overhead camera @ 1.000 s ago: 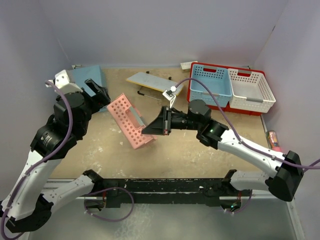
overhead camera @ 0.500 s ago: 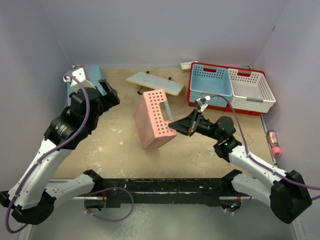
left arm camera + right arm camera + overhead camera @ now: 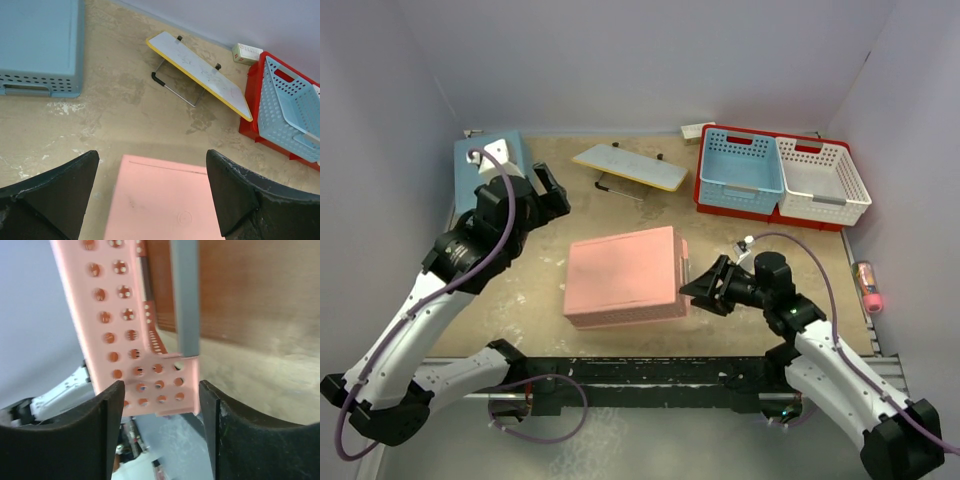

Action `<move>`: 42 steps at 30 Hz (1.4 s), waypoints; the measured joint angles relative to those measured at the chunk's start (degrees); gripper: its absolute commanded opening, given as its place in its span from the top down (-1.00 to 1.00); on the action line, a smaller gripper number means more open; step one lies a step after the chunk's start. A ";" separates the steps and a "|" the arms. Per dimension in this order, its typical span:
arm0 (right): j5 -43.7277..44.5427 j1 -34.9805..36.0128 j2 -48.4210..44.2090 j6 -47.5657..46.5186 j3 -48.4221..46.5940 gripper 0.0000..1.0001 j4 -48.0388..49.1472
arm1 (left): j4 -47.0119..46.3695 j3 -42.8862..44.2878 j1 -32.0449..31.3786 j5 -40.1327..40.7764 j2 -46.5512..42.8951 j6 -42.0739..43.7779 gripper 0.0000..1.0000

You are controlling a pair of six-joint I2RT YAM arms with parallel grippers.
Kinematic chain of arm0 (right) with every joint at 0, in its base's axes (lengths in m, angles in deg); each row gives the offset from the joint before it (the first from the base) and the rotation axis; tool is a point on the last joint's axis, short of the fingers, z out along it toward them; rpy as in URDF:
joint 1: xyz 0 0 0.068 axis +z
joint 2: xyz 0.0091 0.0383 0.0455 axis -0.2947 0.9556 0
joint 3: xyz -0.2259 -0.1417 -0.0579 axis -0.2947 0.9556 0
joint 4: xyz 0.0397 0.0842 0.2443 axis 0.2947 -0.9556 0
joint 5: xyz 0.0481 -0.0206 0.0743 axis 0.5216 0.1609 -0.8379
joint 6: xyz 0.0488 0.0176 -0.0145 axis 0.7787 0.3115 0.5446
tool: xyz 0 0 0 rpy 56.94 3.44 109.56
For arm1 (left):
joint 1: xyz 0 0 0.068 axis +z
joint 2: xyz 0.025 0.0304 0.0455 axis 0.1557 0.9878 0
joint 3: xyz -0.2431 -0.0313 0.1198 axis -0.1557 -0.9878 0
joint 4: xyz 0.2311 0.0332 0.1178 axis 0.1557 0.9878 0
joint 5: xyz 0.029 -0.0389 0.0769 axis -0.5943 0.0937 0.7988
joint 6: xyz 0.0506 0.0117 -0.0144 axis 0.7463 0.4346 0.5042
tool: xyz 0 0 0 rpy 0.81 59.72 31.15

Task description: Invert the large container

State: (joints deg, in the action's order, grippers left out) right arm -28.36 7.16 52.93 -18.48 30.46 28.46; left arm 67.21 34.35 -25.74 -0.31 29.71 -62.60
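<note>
Basket (image 3: 620, 275), pink perforated plastic, between parted right fingers (image 3: 97, 440); left fingers (image 3: 45, 197) wide.

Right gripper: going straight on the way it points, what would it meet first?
The pink basket, lying bottom up. The right gripper points at its end wall, which shows between the open jaws in the wrist view. The gap looks small, though depth is unclear.
</note>
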 measured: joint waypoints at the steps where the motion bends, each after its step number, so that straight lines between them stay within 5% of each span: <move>1: 0.79 0.00 -0.59 -2.05 -0.59 -0.44 -3.30 | -0.17 -0.35 0.00 -0.15 0.02 0.02 -0.70; 13: 12.79 0.00 7.78 -25.57 -13.07 -0.72 -24.33 | -1.38 -4.66 0.00 -2.12 3.78 0.11 -0.72; 22: 11.52 0.00 12.31 -38.64 -16.20 -0.74 -26.08 | -1.14 -9.99 0.68 0.39 7.04 -1.84 -0.75; 25: 8.59 0.00 12.48 -39.87 -16.17 -0.74 -25.46 | -3.87 -12.79 6.12 -5.03 10.08 -1.62 -0.74; 30: 7.06 0.00 12.44 -40.22 -16.17 -0.74 -24.61 | -9.35 -15.67 20.46 -13.49 18.45 -0.87 -0.74; 42: 7.85 0.00 12.28 -40.85 -17.64 -0.74 -24.79 | -17.59 1.70 25.53 -24.06 47.67 4.52 -0.72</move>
State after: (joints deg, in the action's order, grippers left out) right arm -20.52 7.16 65.21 -59.33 12.83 3.68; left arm 49.61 36.05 -0.21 -24.37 77.38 -58.07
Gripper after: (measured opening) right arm 0.868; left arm 0.863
